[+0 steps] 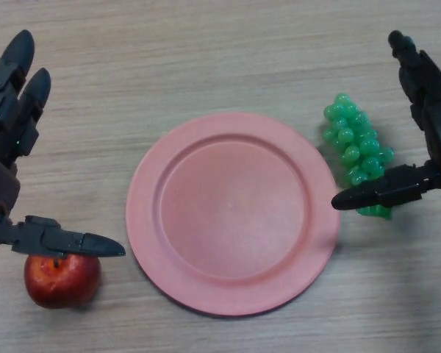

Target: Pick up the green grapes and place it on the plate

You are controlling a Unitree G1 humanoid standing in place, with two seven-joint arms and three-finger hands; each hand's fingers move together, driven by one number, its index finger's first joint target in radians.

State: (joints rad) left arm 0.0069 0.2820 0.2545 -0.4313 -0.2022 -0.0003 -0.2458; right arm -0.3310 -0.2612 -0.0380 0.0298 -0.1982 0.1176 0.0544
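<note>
The small bunch of glossy green grapes lies on the pale wood-grain table, just off the right-hand rim of the round, flat pink plate, running lengthwise away from me with its narrow tip at the far end. It looks like a moulded plastic cluster — light, I judge, fairly firm and a bit slick on those rounded beads, so it may roll or squirm if I catch only one berry. The best hold, to my mind, is across the wide middle of the bunch, thumb on the plate side and fingers on the outer side, so the lumps seat between them. My right hand hangs over it, spread and holding nothing: the thumb reaches across the near end of the cluster toward the plate's rim, hiding a few berries, while the fingers stretch straight toward the far edge beyond the bunch. Whether the thumb touches the grapes or floats above them I cannot tell. The plate is bare, so the lift and the short carry to the left are not yet done. My left hand is likewise spread, idle at the left edge, its thumb above a red apple — that fruit lies near the plate's near-left rim.
</note>
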